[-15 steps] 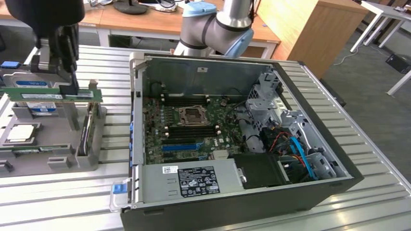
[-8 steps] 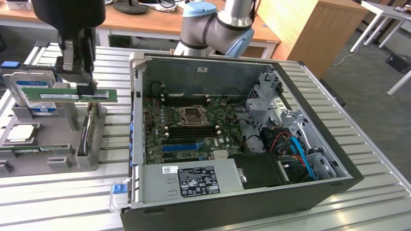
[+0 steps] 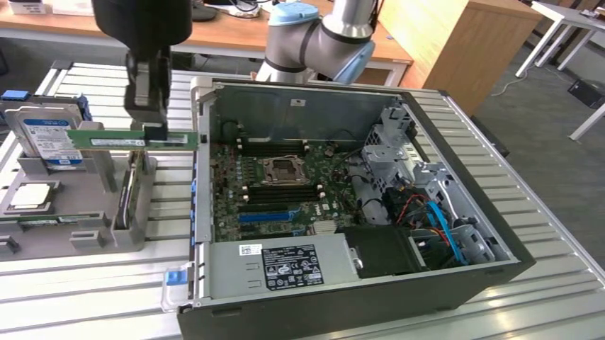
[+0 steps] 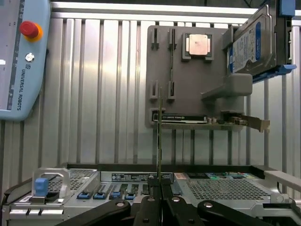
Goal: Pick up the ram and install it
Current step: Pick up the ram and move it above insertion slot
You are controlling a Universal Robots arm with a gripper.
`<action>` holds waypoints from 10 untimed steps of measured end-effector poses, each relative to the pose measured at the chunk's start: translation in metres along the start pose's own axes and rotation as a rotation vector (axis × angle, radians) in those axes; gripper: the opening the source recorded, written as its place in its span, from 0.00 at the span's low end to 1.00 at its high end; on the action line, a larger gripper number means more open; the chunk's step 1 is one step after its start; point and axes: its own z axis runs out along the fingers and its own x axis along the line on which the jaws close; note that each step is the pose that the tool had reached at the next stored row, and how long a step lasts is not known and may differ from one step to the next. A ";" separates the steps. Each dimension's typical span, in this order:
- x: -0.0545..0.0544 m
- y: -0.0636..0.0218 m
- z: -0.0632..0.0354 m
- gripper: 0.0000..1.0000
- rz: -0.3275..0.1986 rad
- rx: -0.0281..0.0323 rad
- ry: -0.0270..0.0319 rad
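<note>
Only one wording reads plainly: "UNIVERSAL ROBOTS", in dark capitals on the pale blue teach pendant (image 4: 19, 80) in the wrist view (it runs along the casing's length, not across it). All other print is too fine to make out. The hard drive (image 4: 249, 44) carries a blue-and-white label with small lines of text. The power supply (image 3: 236, 273) inside the computer case (image 3: 331, 312) bears a black label with white lettering and symbols, with a white sticker (image 3: 249, 248) just to the left of it. The ram (image 3: 132, 139) has a pale sticker along its face. A black strip label (image 4: 184, 118) with white print sits at the edge of the grey holder (image 4: 197, 80).
</note>
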 end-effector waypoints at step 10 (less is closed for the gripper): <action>0.000 -0.0407 -0.0021 0.12 -0.004 -0.0030 0.0003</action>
